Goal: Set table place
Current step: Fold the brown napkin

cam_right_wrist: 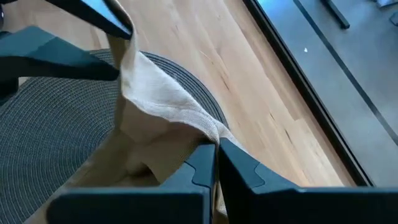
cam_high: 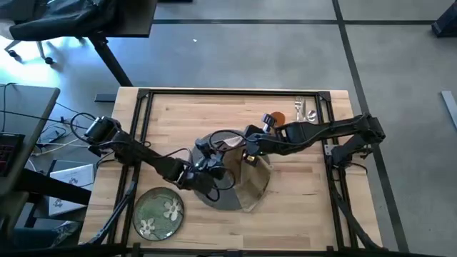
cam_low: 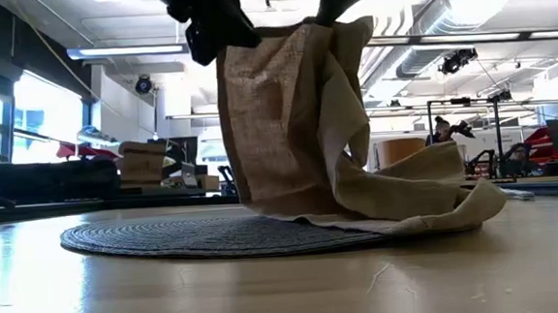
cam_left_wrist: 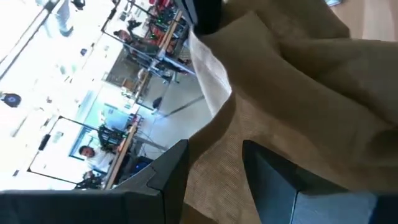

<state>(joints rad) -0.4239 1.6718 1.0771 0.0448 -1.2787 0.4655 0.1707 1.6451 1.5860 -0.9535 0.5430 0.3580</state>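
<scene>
Both claws clamped on napkin [cam_low: 306, 126], held up over placemat [cam_low: 167, 236] mid-counter, tail dragging on mat. Left claw [cam_left_wrist: 214, 171] grips one corner, right claw [cam_right_wrist: 216, 163] the other. Risk: uneven pull, corner slips, cloth bunches. Plate [cam_high: 158, 210] waits near front-left edge.

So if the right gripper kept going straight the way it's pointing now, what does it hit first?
The right gripper is shut on the tan napkin, so cloth comes first. Past that edge, its line seems to run down onto the dark woven placemat, though depth is hard to judge here.
</scene>
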